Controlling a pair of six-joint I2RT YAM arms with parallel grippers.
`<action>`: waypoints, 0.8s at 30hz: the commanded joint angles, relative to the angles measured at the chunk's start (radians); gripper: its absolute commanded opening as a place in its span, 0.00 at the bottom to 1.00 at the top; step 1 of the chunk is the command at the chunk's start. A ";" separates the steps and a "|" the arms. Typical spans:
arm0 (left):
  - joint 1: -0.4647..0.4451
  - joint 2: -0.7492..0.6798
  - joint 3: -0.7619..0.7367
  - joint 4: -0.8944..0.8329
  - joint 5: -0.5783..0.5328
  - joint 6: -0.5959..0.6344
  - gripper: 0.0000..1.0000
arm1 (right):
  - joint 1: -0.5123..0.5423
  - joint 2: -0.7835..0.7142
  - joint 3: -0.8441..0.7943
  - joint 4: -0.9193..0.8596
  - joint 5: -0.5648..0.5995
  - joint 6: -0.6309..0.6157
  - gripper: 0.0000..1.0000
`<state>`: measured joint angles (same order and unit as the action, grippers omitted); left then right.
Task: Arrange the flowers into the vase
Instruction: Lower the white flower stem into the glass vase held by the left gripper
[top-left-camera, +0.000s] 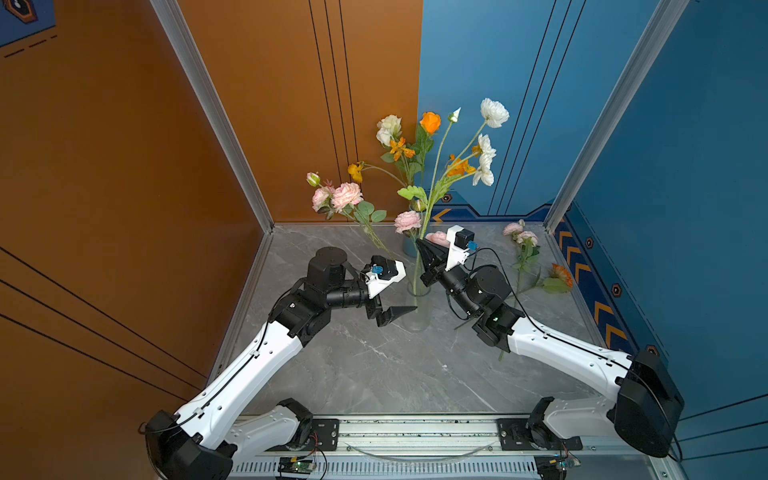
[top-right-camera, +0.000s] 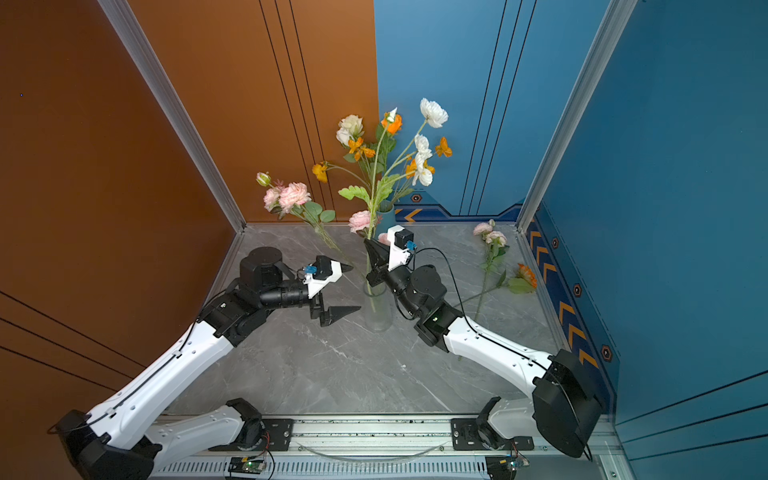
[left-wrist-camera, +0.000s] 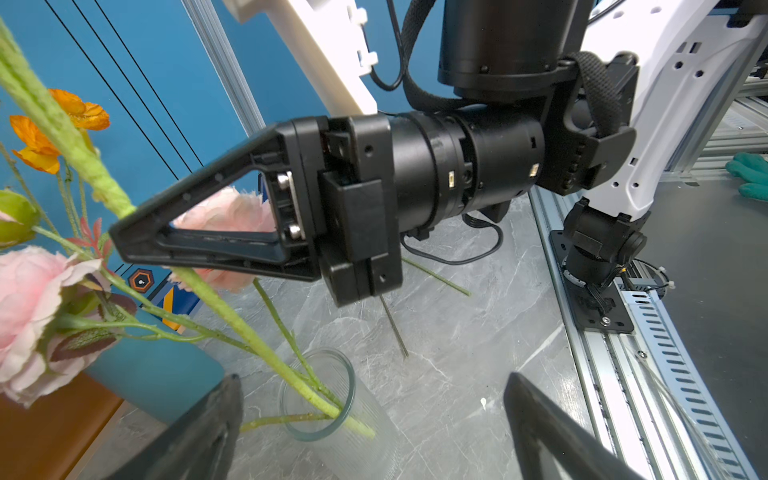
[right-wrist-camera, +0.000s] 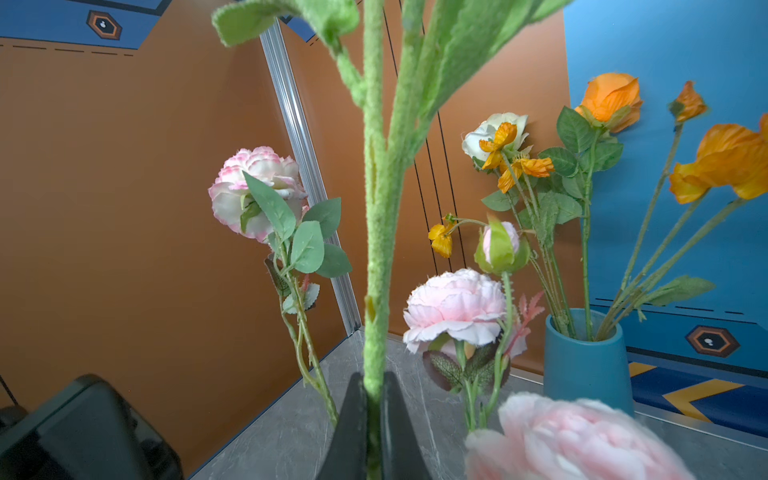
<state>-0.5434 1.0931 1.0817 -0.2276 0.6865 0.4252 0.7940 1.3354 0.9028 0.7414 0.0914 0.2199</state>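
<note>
Flowers (top-left-camera: 430, 121) (long green stems; orange, white, pale pink blossoms) sit in three places. Some are in the matte blue tapered vase (right-wrist-camera: 586, 374) at the worktop's back edge. Some are in the clear ribbed glass vase (left-wrist-camera: 374, 449) mid-worktop. Two loose stems (top-left-camera: 524, 257) lie near the right edge.

Right gripper (right-wrist-camera: 374, 399) is pinched tight on the fuzzy green white-blossomed stem (right-wrist-camera: 378, 208), just above the glass vase; the bit between the fingers is visible in the right wrist view. Left gripper (top-right-camera: 356, 288) has its jaws wide, grips nothing, and sits just beside the glass vase.

Glass vase is barely readable in both top views; only the left wrist view shows stem ends inside its rim. Loose stems run under the right arm. Near pink blossom (right-wrist-camera: 573, 440) is blurred and cut off in the right wrist view.

Worktop (top-left-camera: 374, 374) is grey marble-look. Walls are orange on the left and blue on the right, with aluminium posts (top-left-camera: 215, 116).
</note>
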 joint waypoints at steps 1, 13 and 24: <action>0.014 -0.004 -0.002 0.010 0.009 -0.003 0.98 | 0.021 -0.013 -0.025 0.007 0.007 -0.057 0.00; 0.085 -0.030 0.003 0.000 0.018 0.005 0.98 | 0.045 0.012 -0.102 -0.001 0.041 -0.094 0.00; 0.085 -0.016 0.006 0.001 0.024 -0.001 0.98 | 0.070 0.063 -0.118 -0.033 0.054 -0.138 0.00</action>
<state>-0.4644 1.0771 1.0817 -0.2279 0.6903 0.4255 0.8516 1.3987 0.7925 0.7315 0.1143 0.1074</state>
